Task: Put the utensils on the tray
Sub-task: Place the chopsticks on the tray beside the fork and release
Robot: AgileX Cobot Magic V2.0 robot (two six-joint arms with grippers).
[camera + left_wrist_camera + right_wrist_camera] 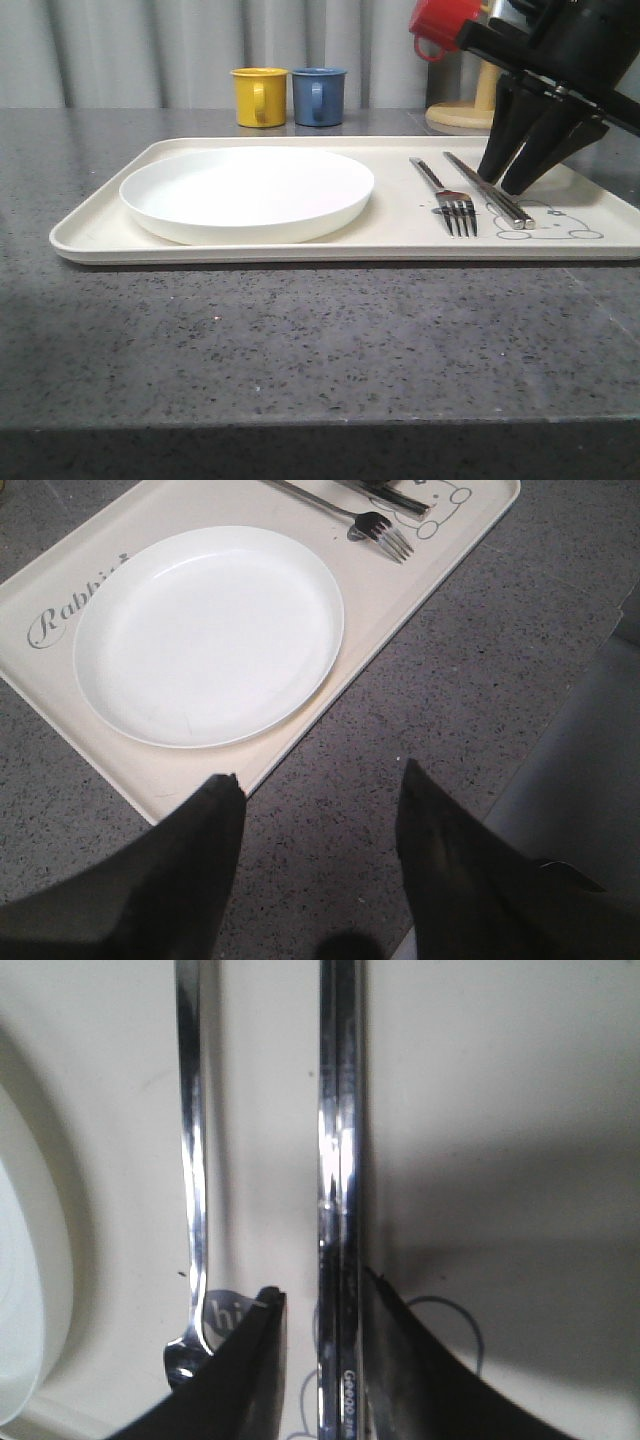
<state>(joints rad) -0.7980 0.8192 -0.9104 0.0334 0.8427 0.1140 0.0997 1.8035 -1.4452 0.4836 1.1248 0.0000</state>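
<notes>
Overall, a dark speckled stone countertop (pixel 300 340) is being seen running back to a wall of pale grey corrugated panels (pixel 130 50). The cream tray (pixel 100 235) is being carried by it, with the round white plate (pixel 247 192) lying on its left part. On its right part the fork (pixel 447 198) and the chopsticks (pixel 490 190) are lying side by side, just apart. The right gripper (pixel 322 1360) is being held narrowly about the chopsticks, a finger on each side; contact cannot be told. The left gripper (pixel 318 805) is being kept wide, nothing between, above bare counter beside the tray's edge. A yellow mug (pixel 259 96) and a blue mug (pixel 319 96) are standing behind the tray
</notes>
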